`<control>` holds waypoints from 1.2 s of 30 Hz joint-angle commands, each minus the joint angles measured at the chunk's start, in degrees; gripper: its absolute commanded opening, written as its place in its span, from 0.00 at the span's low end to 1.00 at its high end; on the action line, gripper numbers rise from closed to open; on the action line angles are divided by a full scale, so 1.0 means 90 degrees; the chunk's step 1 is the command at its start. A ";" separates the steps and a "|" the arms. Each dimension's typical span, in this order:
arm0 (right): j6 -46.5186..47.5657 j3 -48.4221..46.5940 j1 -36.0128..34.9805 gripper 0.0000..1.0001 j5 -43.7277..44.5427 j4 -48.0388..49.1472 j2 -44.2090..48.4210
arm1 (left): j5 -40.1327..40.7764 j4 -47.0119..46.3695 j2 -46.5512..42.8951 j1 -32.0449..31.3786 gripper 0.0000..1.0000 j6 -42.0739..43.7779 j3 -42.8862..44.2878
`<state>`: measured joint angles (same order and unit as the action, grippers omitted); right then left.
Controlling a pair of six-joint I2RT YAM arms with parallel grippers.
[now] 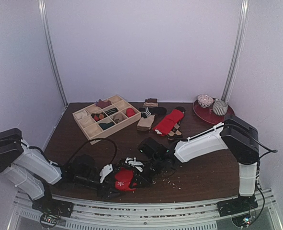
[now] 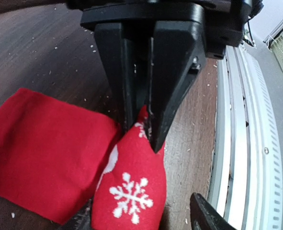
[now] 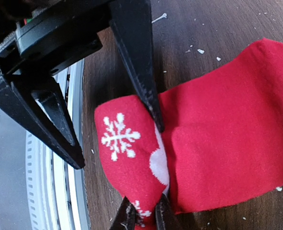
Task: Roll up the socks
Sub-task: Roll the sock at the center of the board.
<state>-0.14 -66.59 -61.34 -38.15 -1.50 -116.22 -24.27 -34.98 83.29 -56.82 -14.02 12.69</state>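
Across the dark brown wooden table (image 1: 203, 167), flecked with pale crumbs and closed in by plain pale walls (image 1: 146, 48), a red fabric sock with white snowflakes (image 1: 124, 179) lies close to the near metal rail (image 1: 155, 211). Its snowflake end is folded against the flat part. The left gripper (image 3: 142, 218) is pinched tight on that folded end; the right gripper (image 3: 118, 146) stands spread around it, one finger (image 3: 141, 81) touching the fold, the other clear.

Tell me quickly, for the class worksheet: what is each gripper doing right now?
Left gripper: jaws shut on the folded end of the red snowflake sock.
Right gripper: jaws open, straddling that sock.
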 commanded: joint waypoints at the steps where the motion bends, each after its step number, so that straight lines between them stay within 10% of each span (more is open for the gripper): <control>1: 0.0057 0.0455 0.0028 0.10 0.1236 -0.1864 -0.0757 | -0.0157 -0.0441 0.0230 -0.0083 0.52 -0.0051 0.0227; 20: 0.0101 0.0307 0.0035 0.10 0.1348 -0.2100 -0.0780 | 0.1140 0.0159 -0.1059 -0.0093 0.71 0.0433 -0.0036; 36: 0.0104 0.0250 0.0033 0.10 0.1369 -0.2202 -0.0824 | 0.0263 -0.0518 0.0111 -0.0112 0.51 0.0229 0.0326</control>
<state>0.23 -68.77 -61.25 -36.91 -5.45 -116.60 -20.14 -35.77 83.99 -57.49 -11.86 13.93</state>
